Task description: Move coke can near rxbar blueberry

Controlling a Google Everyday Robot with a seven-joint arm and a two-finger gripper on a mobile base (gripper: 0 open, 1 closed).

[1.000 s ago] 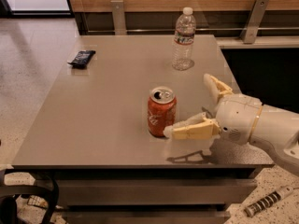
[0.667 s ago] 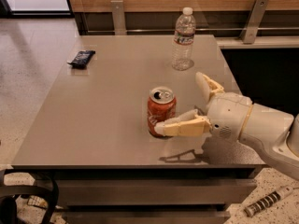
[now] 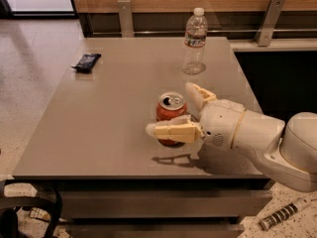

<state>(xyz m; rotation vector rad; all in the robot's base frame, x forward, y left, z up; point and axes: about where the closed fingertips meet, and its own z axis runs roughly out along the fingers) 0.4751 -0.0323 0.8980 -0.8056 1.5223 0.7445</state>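
The coke can (image 3: 170, 112), red-orange with a silver top, stands upright near the middle of the grey table (image 3: 114, 118). My gripper (image 3: 172, 111) reaches in from the right with its fingers open on both sides of the can: one finger (image 3: 173, 131) crosses in front of it, the other (image 3: 197, 95) is behind its right side. The can rests on the table. The rxbar blueberry (image 3: 86, 62), a flat dark navy bar, lies near the table's far left edge, well away from the can.
A clear plastic water bottle (image 3: 194, 42) stands upright at the back of the table, behind the can. A wooden wall with metal brackets runs behind the table. Tiled floor lies to the left, and a black chair stands on the floor at lower left.
My gripper has moved left, so that its fingers now straddle the can. The can, bar and bottle have not moved.
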